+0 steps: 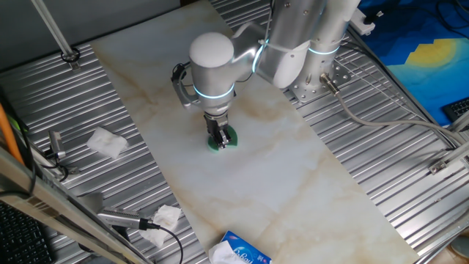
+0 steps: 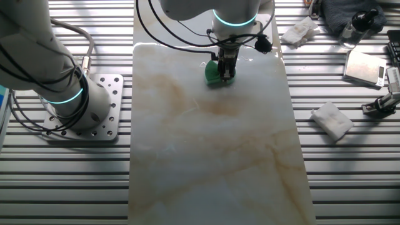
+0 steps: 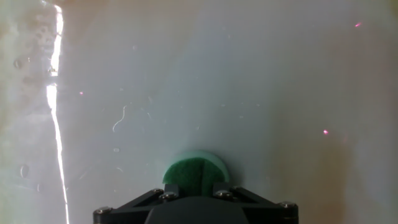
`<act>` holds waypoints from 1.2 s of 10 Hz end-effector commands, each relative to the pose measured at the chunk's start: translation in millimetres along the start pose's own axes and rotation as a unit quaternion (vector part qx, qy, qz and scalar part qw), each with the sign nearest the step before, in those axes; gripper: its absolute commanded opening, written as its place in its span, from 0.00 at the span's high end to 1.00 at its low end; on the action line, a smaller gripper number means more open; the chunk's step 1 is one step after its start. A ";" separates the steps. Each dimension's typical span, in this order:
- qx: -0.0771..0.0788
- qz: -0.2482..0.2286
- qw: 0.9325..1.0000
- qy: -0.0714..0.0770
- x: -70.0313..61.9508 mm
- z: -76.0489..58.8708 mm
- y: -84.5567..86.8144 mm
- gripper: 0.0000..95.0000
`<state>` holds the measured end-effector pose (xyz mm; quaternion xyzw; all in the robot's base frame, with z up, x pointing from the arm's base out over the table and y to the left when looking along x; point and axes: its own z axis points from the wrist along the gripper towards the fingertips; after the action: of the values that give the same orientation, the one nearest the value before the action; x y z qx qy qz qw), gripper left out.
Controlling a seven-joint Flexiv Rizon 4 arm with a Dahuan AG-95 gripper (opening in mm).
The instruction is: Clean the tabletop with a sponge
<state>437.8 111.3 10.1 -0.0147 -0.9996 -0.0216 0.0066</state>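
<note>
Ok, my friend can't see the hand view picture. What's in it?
A small bright green sponge is pinched in the black two-finger gripper and pressed against the glossy off-white marble-look tabletop. A bright streak of glare runs down the left side.

The glossy white, rounded arm (image 1: 220, 62) carries glowing cyan rings at its joints. Above the small black two-finger claw (image 1: 218, 137), black cables loop beside the wrist. Behind the claw, the squarish silver base plate (image 2: 84, 112) shows rows of bolt holes.
</note>
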 end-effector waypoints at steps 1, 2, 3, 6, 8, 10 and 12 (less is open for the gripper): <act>0.000 0.003 1.000 0.009 -0.1 -0.4 0.3 1.00; 0.000 0.003 1.000 0.013 -0.1 -0.4 0.3 1.00; 0.001 0.004 1.000 0.019 -0.1 -0.4 0.3 1.00; 0.001 0.006 1.000 0.030 -0.1 -0.4 0.3 1.00; 0.002 0.005 1.000 0.028 -0.1 -0.4 0.3 1.00; 0.002 0.004 1.000 0.028 -0.1 -0.4 0.3 1.00; 0.002 0.004 1.000 0.029 -0.1 -0.4 0.3 1.00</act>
<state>437.5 111.8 10.2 -0.0177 -0.9990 -0.0192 0.0370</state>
